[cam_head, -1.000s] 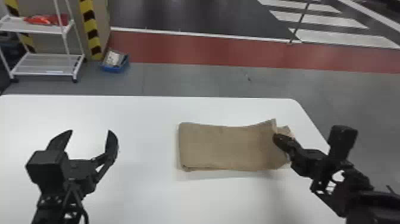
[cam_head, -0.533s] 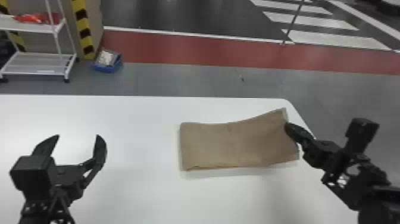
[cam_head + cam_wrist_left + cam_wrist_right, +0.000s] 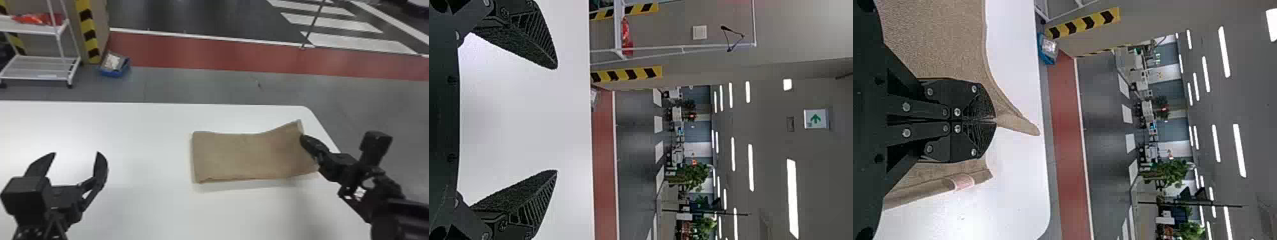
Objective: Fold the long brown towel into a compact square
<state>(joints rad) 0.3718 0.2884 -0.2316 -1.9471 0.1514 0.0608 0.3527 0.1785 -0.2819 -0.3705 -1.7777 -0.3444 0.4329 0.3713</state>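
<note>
The brown towel (image 3: 242,156) lies folded into a long rectangle on the right part of the white table, its right end raised. My right gripper (image 3: 304,138) is at that raised end. In the right wrist view, the right gripper (image 3: 995,121) is shut on the edge of the towel (image 3: 943,40), and a layer with a small pink label lies beside the fingers. My left gripper (image 3: 76,154) stands over the table's left part, away from the towel. In the left wrist view the left gripper (image 3: 556,120) is open, with nothing between its fingers.
The white table (image 3: 143,134) has its rounded far right corner just beyond the towel's raised end. On the floor behind are a white shelf cart (image 3: 38,67) and a blue bin (image 3: 115,65), both at the far left.
My right gripper has carried the towel's end slightly rightward, and the layer under it is now covered in the head view. The left gripper is still open.
</note>
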